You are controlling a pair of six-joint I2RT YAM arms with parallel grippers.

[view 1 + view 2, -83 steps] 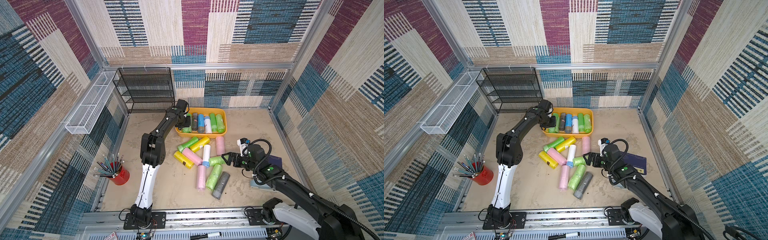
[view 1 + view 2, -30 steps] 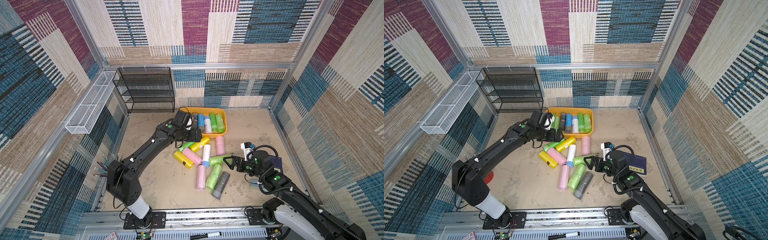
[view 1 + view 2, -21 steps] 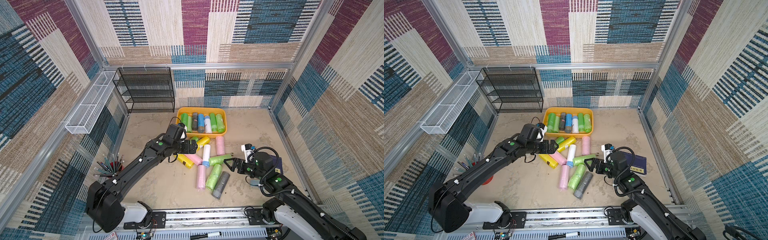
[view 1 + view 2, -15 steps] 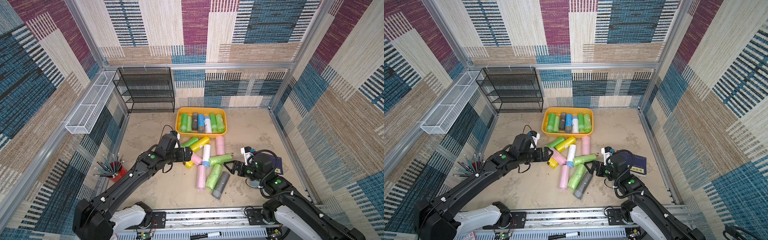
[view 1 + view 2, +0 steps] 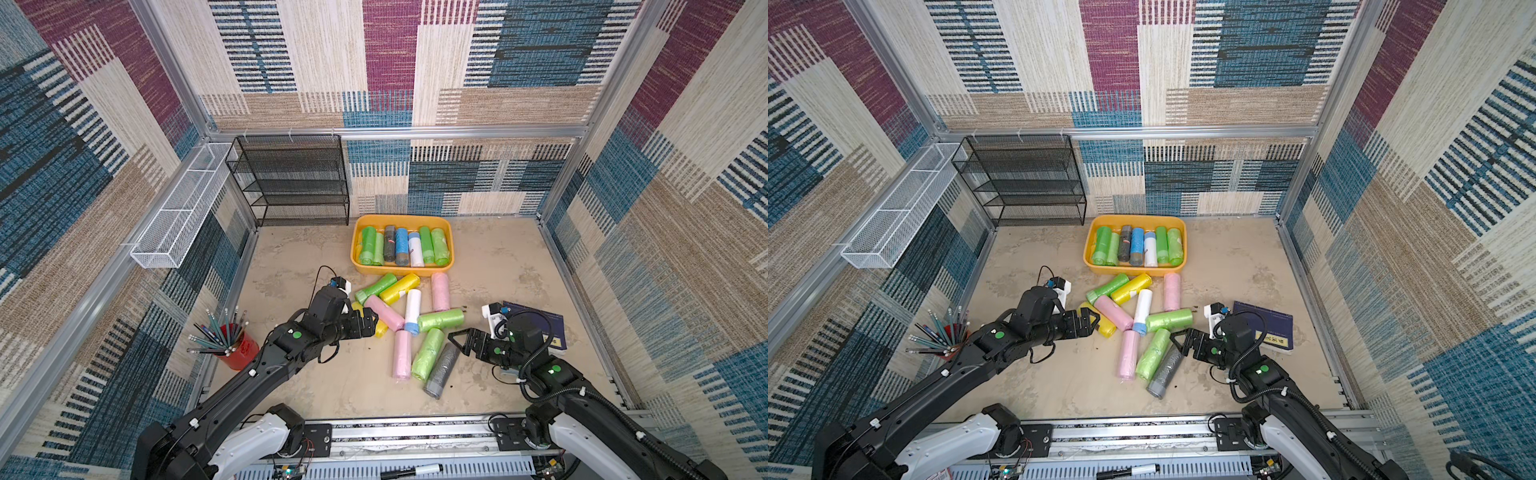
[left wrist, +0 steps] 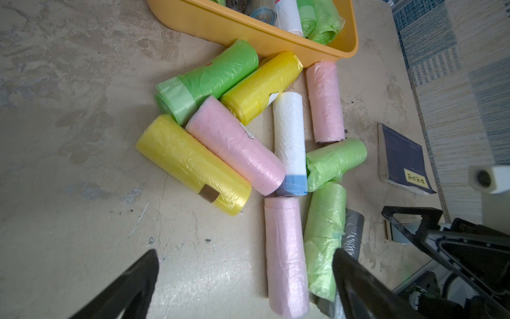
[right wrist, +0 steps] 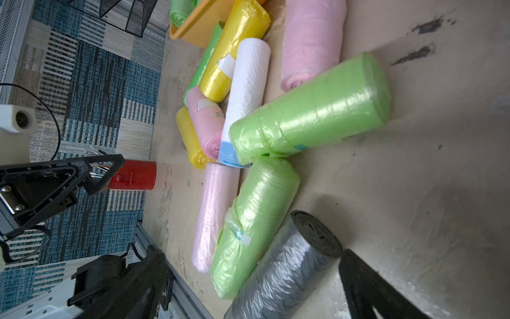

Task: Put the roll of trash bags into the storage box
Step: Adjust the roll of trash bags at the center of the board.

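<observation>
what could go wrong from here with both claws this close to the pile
The open left claw sits by a yellow plastic roll, which touches a pink plastic roll; closing may pinch both. The shallow orange-yellow storage tub already holds a near-full row, so another roll might perch on top.

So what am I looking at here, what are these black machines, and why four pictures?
They are two robot arms, the left arm and right arm, mounted on a rail. Two pictures look down from overhead. Two come from cameras on the wrists, looking past each arm's jaws. On the floor lie loose rolls of trash bags, meant for the yellow storage box, which already holds several. Nearby are a red pencil cup and a blue book. Both sets of jaws stand open; nothing is held.
</observation>
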